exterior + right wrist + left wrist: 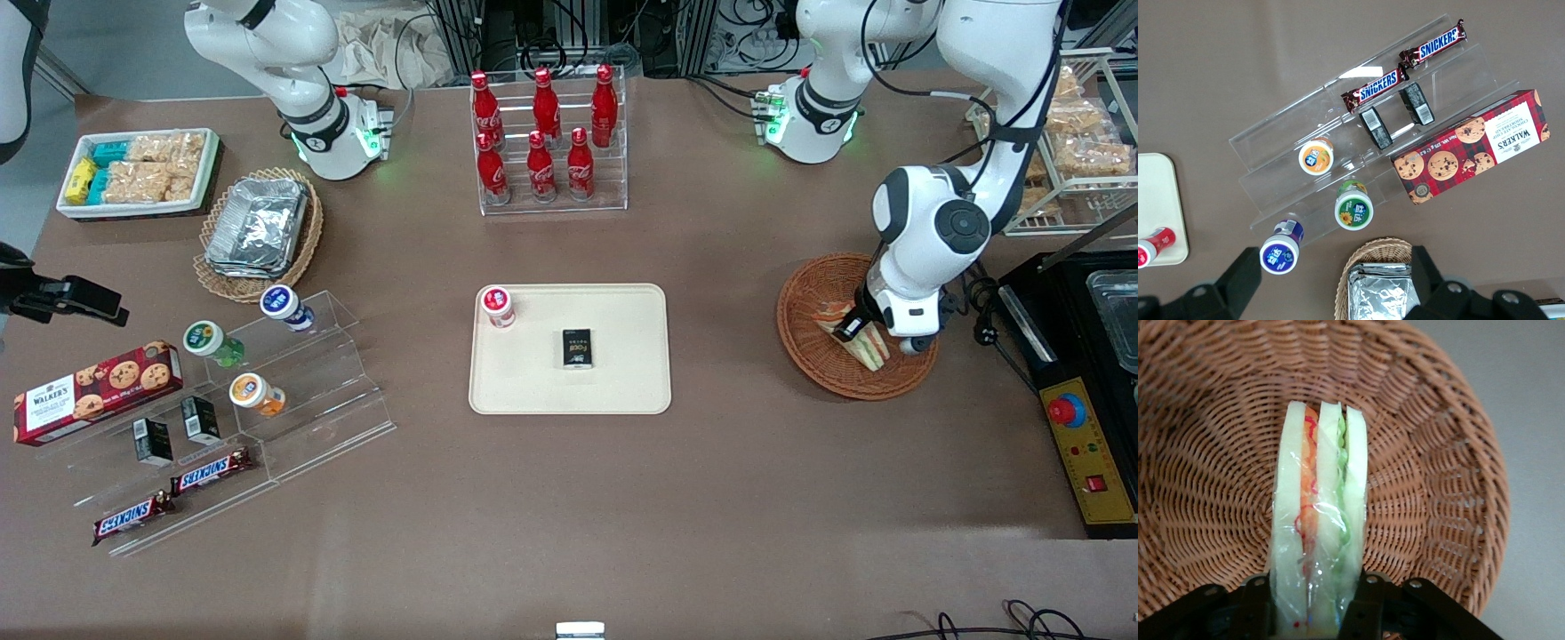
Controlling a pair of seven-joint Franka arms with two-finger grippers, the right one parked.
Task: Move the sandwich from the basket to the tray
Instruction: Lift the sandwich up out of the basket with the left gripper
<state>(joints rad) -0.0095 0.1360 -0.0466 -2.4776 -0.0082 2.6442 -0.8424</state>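
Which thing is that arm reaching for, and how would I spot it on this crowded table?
Find the round reddish-brown basket toward the working arm's end of the table, beside the cream tray. Inside it lies the sandwich, with the pincer closed on its end. It is the only food there: pale bread slices with orange and green filling, in clear wrap.

"WALKER'S" reads on the white label of the red tartan cookie box, toward the parked arm's end of the table; "SNICKERS" shows on both candy bars lying on the clear acrylic stand just beside that box; the red bottles in the clear rack carry white script, too small to read for certain; the small black box on the tray bears print, unreadable.
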